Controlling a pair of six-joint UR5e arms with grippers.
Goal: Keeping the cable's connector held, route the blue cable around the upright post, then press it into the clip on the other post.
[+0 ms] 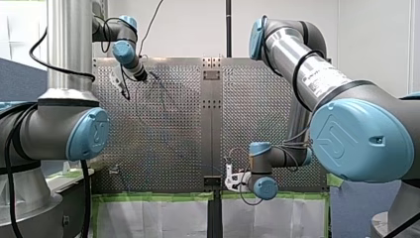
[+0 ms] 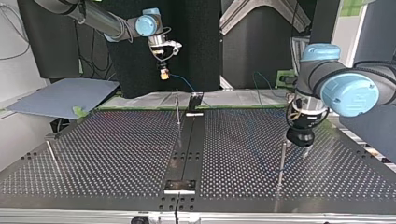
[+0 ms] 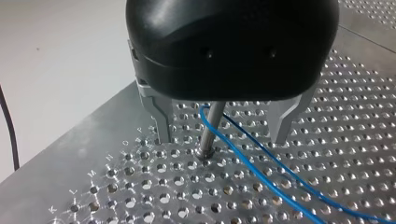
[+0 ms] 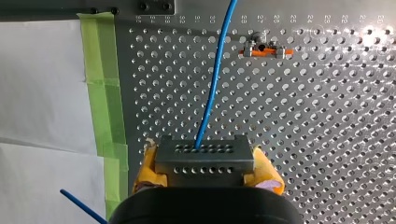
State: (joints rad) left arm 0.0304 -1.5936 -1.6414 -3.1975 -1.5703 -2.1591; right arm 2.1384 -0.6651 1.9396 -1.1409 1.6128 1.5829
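OK, hidden or unclear bits first:
- Left wrist view: the left gripper (image 3: 222,140) body blocks the top of the post (image 3: 211,126), so only the lower shaft and its foot in the perforated table (image 3: 140,186) show.
- The blue cable (image 3: 261,154) loops round the far side of the post. Two strands run off, and both are cut off at the frame edge.
- Right wrist view: the black body of the right gripper (image 4: 205,168) covers the rear of the connector (image 4: 204,154). A short blue strand (image 4: 79,205) beside the body is cut off too, and I can't tell where it leads.
- The clip (image 4: 264,48) is small, metal with an orange part, and lies ahead of the gripper beside the cable run. Its post can't be made out.
- Front view: the cable is only a faint line on the plate, and neither gripper's fingers are readable there.
- Top view: the left gripper's fingertips are too blurred to judge.

Writing:
- Letters K L M N O P (image 3: 116,158) are stamped along the plate edge in the left wrist view.
- A row of two-digit numbers (image 4: 212,19) runs along the plate edge in the right wrist view. "30" is about legible, the rest too soft.
- The label (image 1: 322,79) on my right arm's forearm has print too small to read.

Grippers:
- Left: released. The metal fingers (image 3: 159,116) stand spread either side of the post and touch neither post nor cable.
- Right: clenched on the connector, a perforated metal block, with the yellow pads (image 4: 268,175) against both its sides.

The cable leaves the connector's front face and runs straight ahead over the plate. Green tape (image 4: 105,93) edges the plate beside it.
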